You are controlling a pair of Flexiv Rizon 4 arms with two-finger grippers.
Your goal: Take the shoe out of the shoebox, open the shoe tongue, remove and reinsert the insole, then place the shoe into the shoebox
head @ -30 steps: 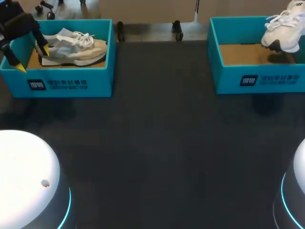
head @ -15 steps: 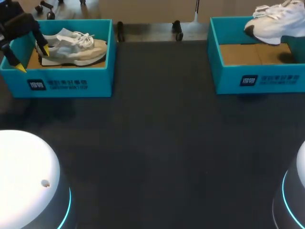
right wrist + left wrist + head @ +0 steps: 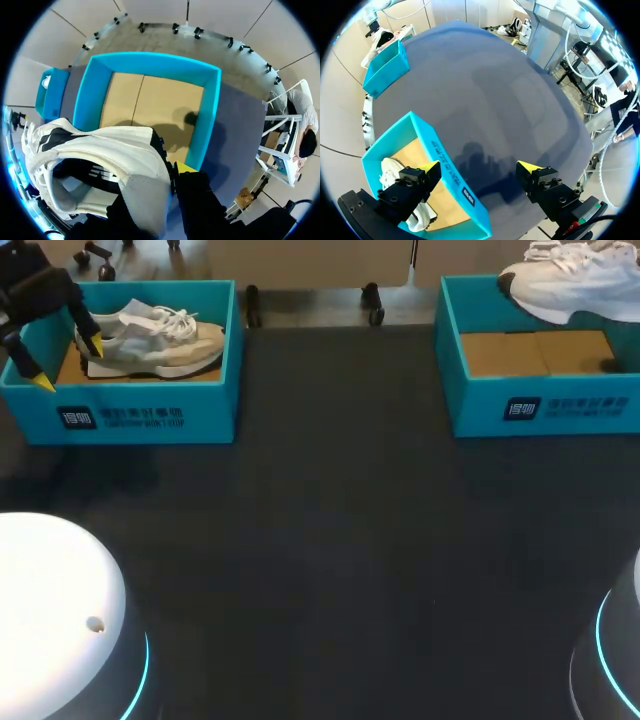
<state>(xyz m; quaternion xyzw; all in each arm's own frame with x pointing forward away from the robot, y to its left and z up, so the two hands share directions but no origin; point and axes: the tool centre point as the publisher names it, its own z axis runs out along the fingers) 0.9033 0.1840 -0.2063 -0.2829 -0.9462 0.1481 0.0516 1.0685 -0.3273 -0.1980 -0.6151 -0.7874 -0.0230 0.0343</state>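
Observation:
A white shoe [image 3: 578, 282] hangs above the right teal shoebox [image 3: 540, 408], toe toward the table's middle. My right gripper [image 3: 167, 172] is shut on its heel collar; one yellow tip shows beside the white shoe [image 3: 110, 150], and the box's bare cardboard floor [image 3: 150, 107] lies below. A grey-and-beige shoe [image 3: 150, 338] lies in the left teal shoebox [image 3: 130, 412]. My left gripper [image 3: 68, 364] stands open at that box's left end, one finger over the inside and one outside. In the left wrist view the left gripper [image 3: 479, 167] straddles the box's wall [image 3: 445, 162].
The two shoeboxes stand at the far left and far right of the dark table [image 3: 340, 540]. My arms' white bases [image 3: 60, 610] fill the near corners.
The white shoe has swung toward the table's middle over the right box, its toe now pointing left. The left arm has kept still.

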